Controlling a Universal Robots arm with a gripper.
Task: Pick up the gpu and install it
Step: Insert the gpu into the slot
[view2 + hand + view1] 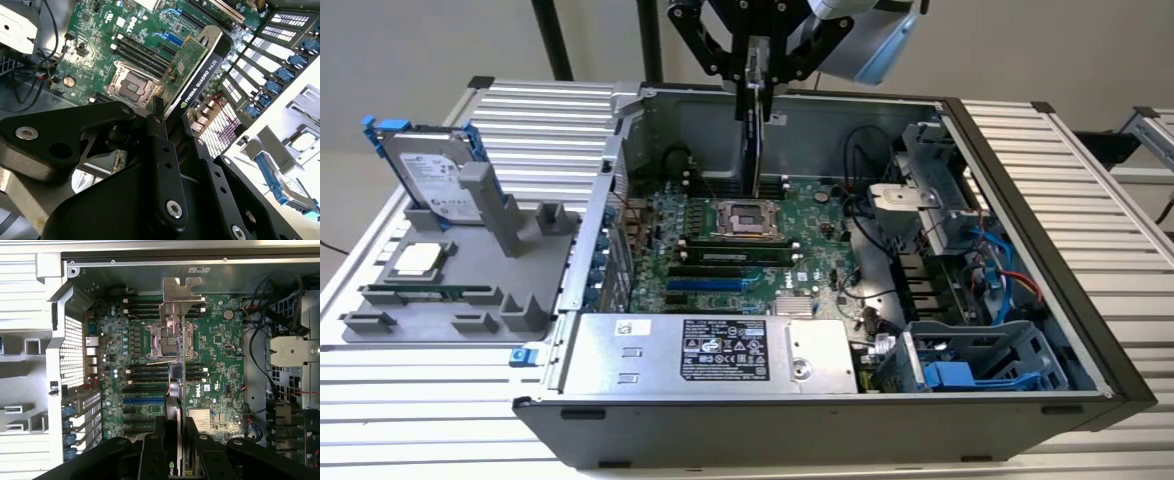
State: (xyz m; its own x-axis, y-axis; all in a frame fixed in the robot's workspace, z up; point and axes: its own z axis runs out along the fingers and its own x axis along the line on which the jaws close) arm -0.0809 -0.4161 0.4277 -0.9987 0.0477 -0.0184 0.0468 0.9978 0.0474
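Note:
The gpu (754, 140) hangs edge-on above the open computer case, over the motherboard (821, 250) near the CPU socket (750, 218). My gripper (757, 85) is shut on its upper edge. In the second wrist view the gpu (197, 65) shows its green board and black cooler side, clamped by the gripper (170, 117) between black fingers (156, 107). In the first wrist view the gpu (175, 385) is seen edge-on with its silver bracket (181, 295) at the far end, and the gripper (176, 427) is closed on it. The card is clear of the board.
A grey fixture (400, 330) at the exterior view's left holds a silver hard drive with a blue frame (434, 170), a CPU chip (420, 260) and a memory stick (427, 293). The power supply (707, 355), drive cages (974, 360) and cables (1014, 280) crowd the case.

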